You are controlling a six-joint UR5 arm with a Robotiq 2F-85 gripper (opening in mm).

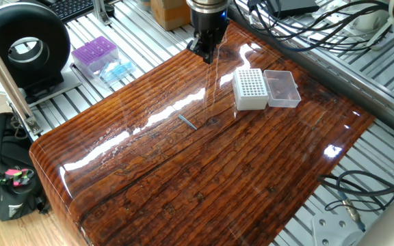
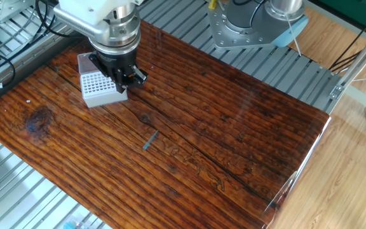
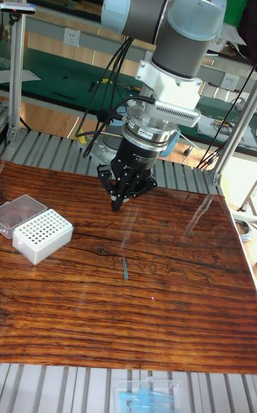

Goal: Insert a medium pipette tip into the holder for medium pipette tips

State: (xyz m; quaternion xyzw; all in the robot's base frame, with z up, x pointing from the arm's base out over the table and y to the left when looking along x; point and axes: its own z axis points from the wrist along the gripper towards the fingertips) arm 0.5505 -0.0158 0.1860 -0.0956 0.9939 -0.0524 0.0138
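The slender bluish-grey translucent pipette tip [image 3: 125, 268] lies flat on the glossy wooden surface [image 1: 252, 178], apart from the white grid-topped holder [image 3: 42, 236]. The black two-finger tool [image 3: 118, 203] hangs above, pressed together, empty — probably poised for descent.

Grey-jointed arm [image 3: 171, 28]; black jaws
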